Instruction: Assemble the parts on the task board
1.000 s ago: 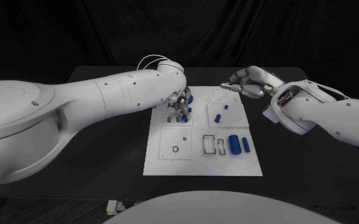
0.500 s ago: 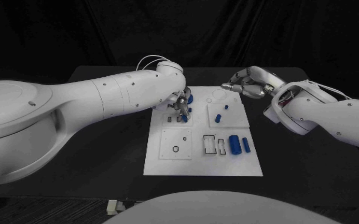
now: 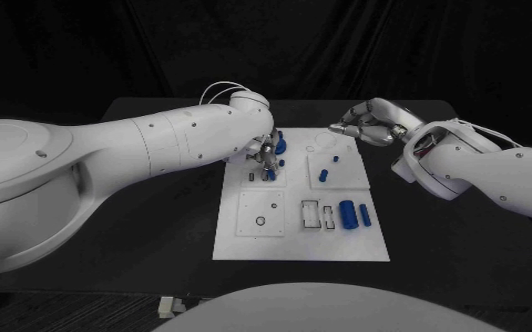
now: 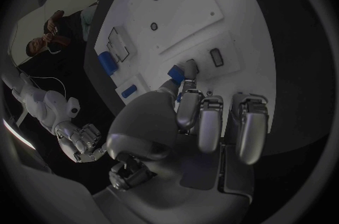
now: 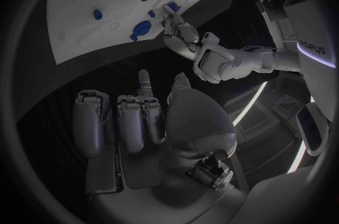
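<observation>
Now left hand [image 3: 266, 155] fingers pinch blue part [image 4: 175, 71] upright over task board [image 3: 288, 247]; right hand [image 3: 366, 128] fingers curled, holding nothing.

far-left board corner: blocked by left robot hand [image 3: 266, 155]
far-right board corner: right robot hand [image 3: 360, 128] just beyond
near half of task board [image 3: 299, 247]: open, low blue parts [image 3: 355, 214] by right edge

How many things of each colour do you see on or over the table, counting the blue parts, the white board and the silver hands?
Blue parts: 7, as far as the head view shows, one of them at the left hand's fingertips
White task board: 1
Silver hands: 2, the left hand and the right hand
Total: 10
</observation>
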{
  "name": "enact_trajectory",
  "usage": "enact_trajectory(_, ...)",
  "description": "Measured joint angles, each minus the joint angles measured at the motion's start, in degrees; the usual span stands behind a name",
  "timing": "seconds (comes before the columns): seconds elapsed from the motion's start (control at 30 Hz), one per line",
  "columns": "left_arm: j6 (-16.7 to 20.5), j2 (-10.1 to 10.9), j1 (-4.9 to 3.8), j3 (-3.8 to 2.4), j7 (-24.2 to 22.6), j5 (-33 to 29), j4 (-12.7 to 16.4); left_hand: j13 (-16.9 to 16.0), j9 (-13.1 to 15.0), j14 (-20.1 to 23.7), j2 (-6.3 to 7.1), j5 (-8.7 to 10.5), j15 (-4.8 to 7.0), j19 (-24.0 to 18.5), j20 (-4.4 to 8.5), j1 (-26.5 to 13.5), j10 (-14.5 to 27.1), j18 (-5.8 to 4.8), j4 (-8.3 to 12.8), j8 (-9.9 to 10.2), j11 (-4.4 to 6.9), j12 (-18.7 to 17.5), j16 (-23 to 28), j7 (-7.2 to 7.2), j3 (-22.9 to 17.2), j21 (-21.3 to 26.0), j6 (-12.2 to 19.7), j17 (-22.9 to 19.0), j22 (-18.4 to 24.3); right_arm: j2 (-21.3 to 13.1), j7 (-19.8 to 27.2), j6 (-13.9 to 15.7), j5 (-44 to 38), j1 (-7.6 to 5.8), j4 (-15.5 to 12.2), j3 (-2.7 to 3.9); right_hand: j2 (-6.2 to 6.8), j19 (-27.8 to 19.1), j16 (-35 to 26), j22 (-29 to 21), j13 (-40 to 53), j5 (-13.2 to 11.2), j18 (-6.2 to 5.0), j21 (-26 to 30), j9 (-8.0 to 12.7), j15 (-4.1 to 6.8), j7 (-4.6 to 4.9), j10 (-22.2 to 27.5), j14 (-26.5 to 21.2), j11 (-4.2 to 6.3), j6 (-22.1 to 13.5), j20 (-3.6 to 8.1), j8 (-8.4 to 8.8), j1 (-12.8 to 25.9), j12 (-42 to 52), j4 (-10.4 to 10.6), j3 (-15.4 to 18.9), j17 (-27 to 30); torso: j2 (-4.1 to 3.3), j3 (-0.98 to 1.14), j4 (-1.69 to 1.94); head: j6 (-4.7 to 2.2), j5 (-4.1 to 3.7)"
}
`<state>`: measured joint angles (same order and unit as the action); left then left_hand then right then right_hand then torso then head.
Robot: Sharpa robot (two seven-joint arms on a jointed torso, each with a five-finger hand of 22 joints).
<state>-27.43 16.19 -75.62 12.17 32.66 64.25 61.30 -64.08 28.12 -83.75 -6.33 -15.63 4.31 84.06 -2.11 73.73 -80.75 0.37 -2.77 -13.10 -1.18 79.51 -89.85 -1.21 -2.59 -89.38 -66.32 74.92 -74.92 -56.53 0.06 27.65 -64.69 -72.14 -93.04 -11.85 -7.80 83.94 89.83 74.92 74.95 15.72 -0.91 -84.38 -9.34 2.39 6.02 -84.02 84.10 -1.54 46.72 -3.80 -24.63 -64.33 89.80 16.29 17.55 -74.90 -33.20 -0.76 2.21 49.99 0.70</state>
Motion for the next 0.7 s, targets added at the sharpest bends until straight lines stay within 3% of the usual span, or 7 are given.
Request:
enact_trajectory(0.43, -1.07, 0.96, -0.62, 0.0, 1.22, 0.0, 0.91, 0.02, 0.86, -0.01, 0.67, 0.01, 0.0, -0.07, 0.07, -0.67, 0.0, 0.0, 0.03, -0.21, 0.01, 0.0, 0.0, -0.32, -1.74, 0.45, 1.13, 0.03, 0.0, -0.05, -0.13, -0.01, -0.04, 0.0, 0.06, 0.0, -0.21, 0.0, 0.0, -0.01, -0.01, 0.0, 0.0, 0.22, 0.0, 0.0, 0.0, 0.0, 0.0, 0.0, 0.0, 0.0, 0.0, -0.21, 0.0, 0.15, 0.14, 0.0, 0.07, 0.05, 0.01, 0.0, -0.09)
enact_trajectory(0.7, -2.13, 1.45, -0.79, 0.0, 1.61, 0.0, 1.1, 0.02, 1.33, -0.01, 1.19, 0.67, -0.01, -0.07, 0.07, -1.19, 0.0, 0.0, 0.01, 0.01, 0.01, 0.0, 0.0, -0.54, -2.84, 0.74, 1.74, 0.02, 0.01, 0.03, -0.17, -0.04, -0.06, 0.04, 0.13, 0.0, -0.21, 0.0, 0.0, -0.01, -0.02, 0.0, 0.0, 0.22, 0.0, 0.0, 0.0, 0.0, 0.0, 0.0, 0.0, 0.0, 0.0, -0.21, 0.0, 0.15, 0.14, 0.0, 0.03, 0.03, 0.0, 0.0, 0.27)
